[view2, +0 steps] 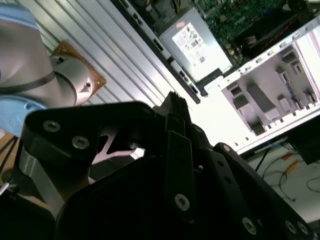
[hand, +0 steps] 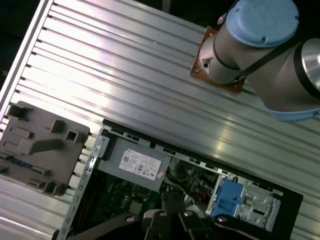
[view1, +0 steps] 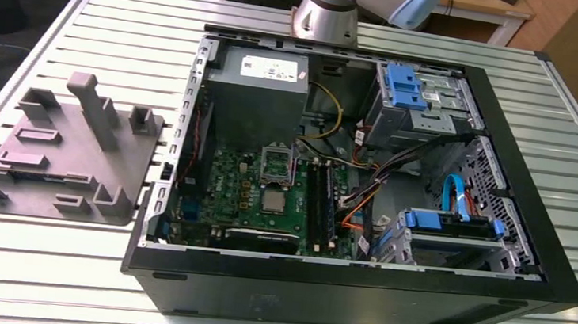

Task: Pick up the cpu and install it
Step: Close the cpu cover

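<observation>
Seen from my remote desk, the gripper (hand: 172, 199), apparently closed on nothing though the view is dark, hangs high over the open computer case (view1: 361, 300). The cpu (view1: 272, 201) lies flat on the green motherboard (view1: 229, 182), just beside the raised socket frame (view1: 276, 161). Light, stiff and fragile, I judge; best held by opposite edges. The power supply (view1: 257, 87) label's print is unreadable.
</observation>
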`<state>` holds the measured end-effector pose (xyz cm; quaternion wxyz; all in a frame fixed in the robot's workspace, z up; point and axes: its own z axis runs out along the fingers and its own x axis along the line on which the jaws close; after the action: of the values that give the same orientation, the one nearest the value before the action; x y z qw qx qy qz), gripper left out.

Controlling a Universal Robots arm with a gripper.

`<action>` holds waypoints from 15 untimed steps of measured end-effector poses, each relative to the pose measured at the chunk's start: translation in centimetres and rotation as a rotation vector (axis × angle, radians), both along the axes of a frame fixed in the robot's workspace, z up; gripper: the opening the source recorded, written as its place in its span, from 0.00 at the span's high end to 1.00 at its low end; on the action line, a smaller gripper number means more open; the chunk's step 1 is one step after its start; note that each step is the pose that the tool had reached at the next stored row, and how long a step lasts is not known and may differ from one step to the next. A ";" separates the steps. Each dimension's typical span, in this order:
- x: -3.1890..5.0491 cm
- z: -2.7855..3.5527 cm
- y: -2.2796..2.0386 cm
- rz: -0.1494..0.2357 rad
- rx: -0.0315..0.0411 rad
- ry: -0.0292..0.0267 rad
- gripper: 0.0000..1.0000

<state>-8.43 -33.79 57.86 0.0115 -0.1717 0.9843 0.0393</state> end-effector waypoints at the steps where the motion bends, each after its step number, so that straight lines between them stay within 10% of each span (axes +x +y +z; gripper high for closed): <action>1: 0.09 -0.01 -0.07 0.000 0.0000 0.0000 0.89; 15: 0.21 -0.11 -0.12 0.000 0.0000 0.0000 0.89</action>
<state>-8.22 -33.91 57.76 0.0115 -0.1717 0.9843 0.0393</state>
